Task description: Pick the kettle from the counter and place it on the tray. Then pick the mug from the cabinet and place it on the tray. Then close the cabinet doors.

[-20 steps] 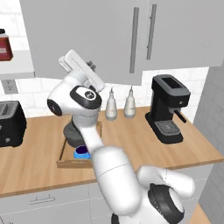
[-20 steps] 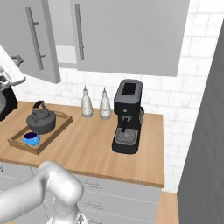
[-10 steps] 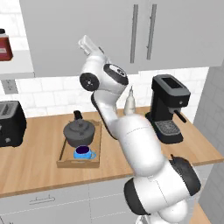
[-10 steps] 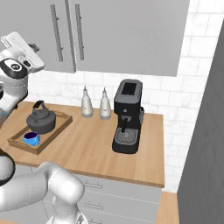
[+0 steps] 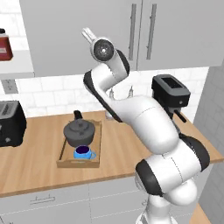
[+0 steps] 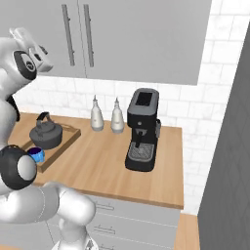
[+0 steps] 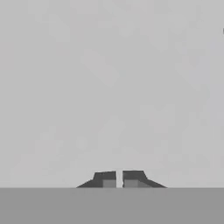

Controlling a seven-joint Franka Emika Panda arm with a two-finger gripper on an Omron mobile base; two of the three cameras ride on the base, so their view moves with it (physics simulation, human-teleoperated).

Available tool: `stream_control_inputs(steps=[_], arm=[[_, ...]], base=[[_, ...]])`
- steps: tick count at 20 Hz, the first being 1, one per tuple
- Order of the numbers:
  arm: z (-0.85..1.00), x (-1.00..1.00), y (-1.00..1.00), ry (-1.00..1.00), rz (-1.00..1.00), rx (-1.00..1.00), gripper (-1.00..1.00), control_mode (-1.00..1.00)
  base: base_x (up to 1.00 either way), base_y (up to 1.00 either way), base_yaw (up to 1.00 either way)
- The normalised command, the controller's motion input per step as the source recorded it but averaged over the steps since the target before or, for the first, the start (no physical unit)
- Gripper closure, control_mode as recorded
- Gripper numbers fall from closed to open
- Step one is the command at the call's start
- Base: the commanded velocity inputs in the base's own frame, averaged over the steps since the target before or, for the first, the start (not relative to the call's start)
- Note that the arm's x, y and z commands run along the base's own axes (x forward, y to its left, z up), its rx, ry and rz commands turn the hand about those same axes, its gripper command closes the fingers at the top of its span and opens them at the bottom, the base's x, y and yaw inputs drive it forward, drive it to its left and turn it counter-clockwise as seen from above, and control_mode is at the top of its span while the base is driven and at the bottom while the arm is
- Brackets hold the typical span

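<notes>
The gripper was raised high against the flat grey face of the cabinet doors. Its two dark fingertips stood almost together, with only a thin slit between them and nothing held. In the hand view a plain grey panel lay straight ahead of the jaws; whether the tips touched it could not be told.

Well below the jaws, on the counter, sat the tray. The kettle stood upright in the tray's far part, and the blue mug stood in its near part, just in front of the kettle. In the right base view the kettle and tray lay below and beside the raised arm, with the mug partly hidden by a dark joint.

The door panels appeared flush, their vertical bar handles close side by side, off to one side of the jaws. Further along the counter stood two pale bottles and a black coffee machine. A dark toaster sat at the counter's other end, under an open shelf with a red jar.
</notes>
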Motion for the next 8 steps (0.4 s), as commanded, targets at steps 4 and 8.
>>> stream_control_inputs(steps=[4,8], arm=[[-0.26,0.85,-0.14,0.1,0.04,0.0,1.0,-1.0],[-0.54,0.68,-0.23,0.04,0.0,0.0,1.0,-1.0]], base=[[0.0,0.0,0.0],[0.0,0.0,0.0]])
